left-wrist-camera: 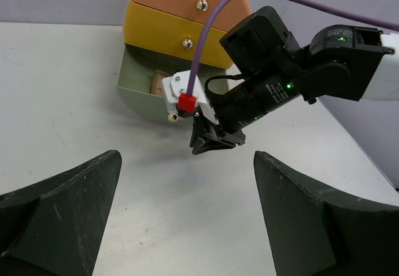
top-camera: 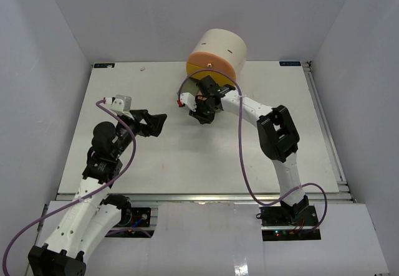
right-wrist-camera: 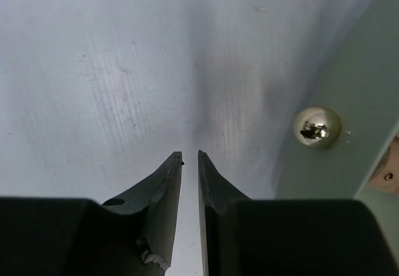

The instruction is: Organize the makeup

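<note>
The only makeup I see is a tan piece (left-wrist-camera: 157,81) inside the open grey drawer (left-wrist-camera: 140,98) of the drum (top-camera: 217,52). I judge this drawer should be pushed shut, so I would press squarely beside its knob (right-wrist-camera: 317,127). The right fingers (right-wrist-camera: 165,189) are closed on nothing. The left fingers (left-wrist-camera: 62,214) are wide apart and empty.

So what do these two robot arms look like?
Both are white tubes with black joints. The left arm and right arm each trail a purple cable and end in black wedge-shaped jaws. A small red tab marks the right wrist.
</note>
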`<state>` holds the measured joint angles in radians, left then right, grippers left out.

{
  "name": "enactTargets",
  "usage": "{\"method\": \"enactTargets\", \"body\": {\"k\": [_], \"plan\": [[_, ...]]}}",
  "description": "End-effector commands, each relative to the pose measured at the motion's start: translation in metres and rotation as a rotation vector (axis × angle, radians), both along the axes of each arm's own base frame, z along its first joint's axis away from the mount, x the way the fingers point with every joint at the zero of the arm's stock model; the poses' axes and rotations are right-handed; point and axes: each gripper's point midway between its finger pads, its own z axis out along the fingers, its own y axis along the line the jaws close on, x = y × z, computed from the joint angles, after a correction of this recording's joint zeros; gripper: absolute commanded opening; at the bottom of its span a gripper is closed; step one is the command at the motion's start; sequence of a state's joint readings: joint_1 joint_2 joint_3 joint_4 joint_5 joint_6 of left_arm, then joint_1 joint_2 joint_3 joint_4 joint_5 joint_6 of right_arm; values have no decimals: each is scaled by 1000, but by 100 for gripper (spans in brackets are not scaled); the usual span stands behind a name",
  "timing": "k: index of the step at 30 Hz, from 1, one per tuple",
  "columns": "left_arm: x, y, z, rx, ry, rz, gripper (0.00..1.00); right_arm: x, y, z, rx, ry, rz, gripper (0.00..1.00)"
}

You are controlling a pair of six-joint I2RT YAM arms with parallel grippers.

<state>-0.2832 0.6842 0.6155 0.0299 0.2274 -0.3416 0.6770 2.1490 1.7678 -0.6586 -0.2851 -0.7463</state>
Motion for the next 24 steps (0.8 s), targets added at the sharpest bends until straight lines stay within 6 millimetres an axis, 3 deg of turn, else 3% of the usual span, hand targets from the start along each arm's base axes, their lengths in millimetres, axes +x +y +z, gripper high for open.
{"method": "enactTargets", "body": {"k": [1,3,5,7,11,14,20,24], "plan": [[0,3,4,-5,-17,12,98,62,3,13,-28,-289,-263,26],[0,3,3,-4,-16,12,98,82,-2,11,-38,-373,-373,27],[0,3,3,-4,-16,14,98,104,-20,16,-77,-494,-506,29],[1,4,3,-2,-15,17,98,125,-23,29,-39,-604,-589,40],[1,4,2,-1,-12,17,98,139,-28,44,-9,-697,-606,70],[1,4,2,-1,-11,20,98,150,-35,47,-30,-739,-618,80],[1,4,2,0,-13,21,98,167,-54,49,-69,-782,-657,92],[1,4,2,1,-11,20,98,168,-63,47,-87,-788,-658,95]]}}
